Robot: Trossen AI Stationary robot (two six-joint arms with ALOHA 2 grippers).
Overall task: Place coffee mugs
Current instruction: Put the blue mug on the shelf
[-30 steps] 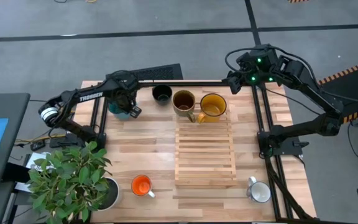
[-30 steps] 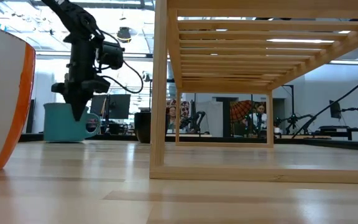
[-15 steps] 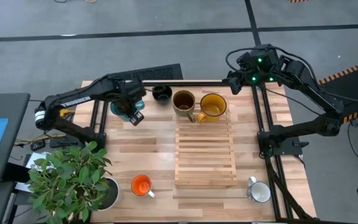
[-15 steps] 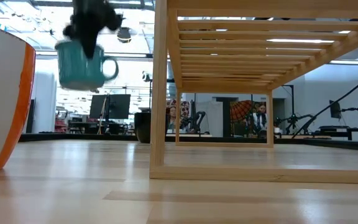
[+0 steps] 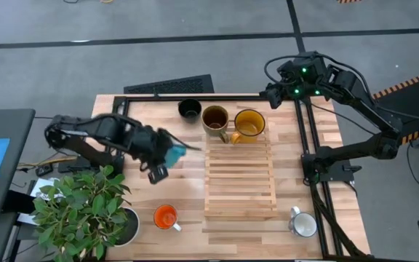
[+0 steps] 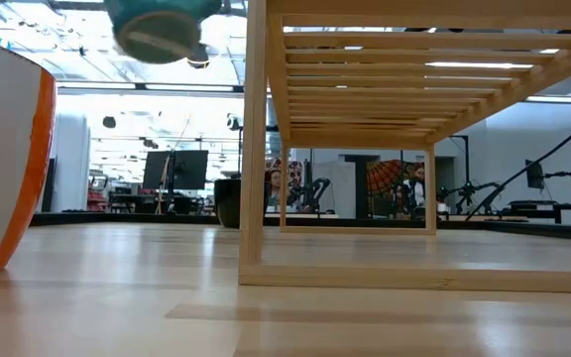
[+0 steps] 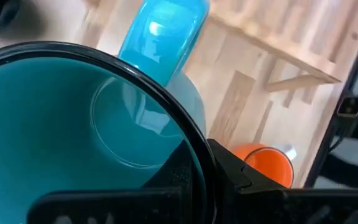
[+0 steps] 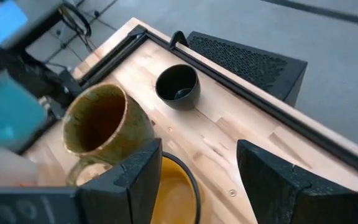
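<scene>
Teal mug (image 7: pixel 73 130): glossy, handled, empty, tilted; carried above the table (image 5: pixel 158 189) left of the rack (image 5: pixel 240 178), pinched at its rim by the left gripper (image 5: pixel 167 156). Right gripper (image 8: pixel 197 180): fingers spread, near the yellow mug (image 5: pixel 249 124).

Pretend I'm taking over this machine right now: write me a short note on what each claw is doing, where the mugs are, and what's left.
Left gripper: shut on the teal mug, carried in the air beside the wooden rack.
Right gripper: open, empty, waiting at the far right corner.
Done: brown mug and yellow mug at the rack's far end.
Left: black mug at the far edge, orange mug and white mug at the near edge.
</scene>
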